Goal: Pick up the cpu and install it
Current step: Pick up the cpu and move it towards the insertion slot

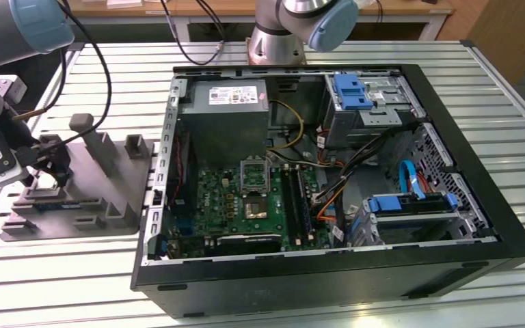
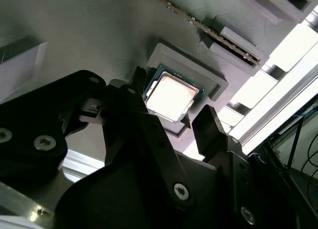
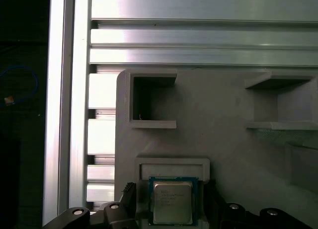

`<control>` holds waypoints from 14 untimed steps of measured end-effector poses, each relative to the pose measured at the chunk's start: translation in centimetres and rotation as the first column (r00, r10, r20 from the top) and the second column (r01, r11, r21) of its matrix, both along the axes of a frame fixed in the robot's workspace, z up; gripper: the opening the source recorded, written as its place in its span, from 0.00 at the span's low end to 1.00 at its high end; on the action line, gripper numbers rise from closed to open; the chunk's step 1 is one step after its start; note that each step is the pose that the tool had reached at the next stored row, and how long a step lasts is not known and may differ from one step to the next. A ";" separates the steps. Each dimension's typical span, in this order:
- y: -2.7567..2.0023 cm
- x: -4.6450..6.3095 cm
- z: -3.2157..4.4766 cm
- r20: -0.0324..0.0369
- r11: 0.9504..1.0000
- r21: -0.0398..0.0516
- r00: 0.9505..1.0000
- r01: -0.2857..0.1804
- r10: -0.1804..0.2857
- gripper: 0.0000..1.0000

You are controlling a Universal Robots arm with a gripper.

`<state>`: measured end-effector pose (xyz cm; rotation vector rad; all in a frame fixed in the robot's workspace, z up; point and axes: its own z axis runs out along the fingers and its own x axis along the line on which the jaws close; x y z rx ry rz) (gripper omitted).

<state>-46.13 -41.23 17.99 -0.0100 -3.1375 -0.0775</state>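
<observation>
Gripper (image 2: 174, 101) fingers (image 2: 207, 125) — mine, spread wide, holding nothing — straddle the cpu (image 2: 172, 97), seated flat in its grey fixture (image 2: 99, 35) recess. Pick-up step in hand, I judge; closing calls for even contact on opposite edges.

Soft, even light fills the exterior view and puts a sheen on the ribbed aluminium slat table (image 1: 518, 75). In the second wrist view the small square silver-topped cpu (image 2: 171, 97) glares nearly white, while the grey plastic fixture (image 2: 74, 30) around it lies dim.
</observation>
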 end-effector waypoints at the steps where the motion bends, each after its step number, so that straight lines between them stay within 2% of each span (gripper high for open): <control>1: 0.00 0.0 0.00 0.000 1.000 0.000 1.000 0.000 0.000 0.65; 4: 0.00 0.0 -0.01 0.000 1.000 0.000 1.000 0.000 0.000 0.63; 5: 0.00 0.0 -0.01 0.000 1.000 0.000 1.000 0.000 0.000 0.56; 14: 0.00 0.0 0.06 0.000 1.000 0.000 1.000 0.000 0.000 0.56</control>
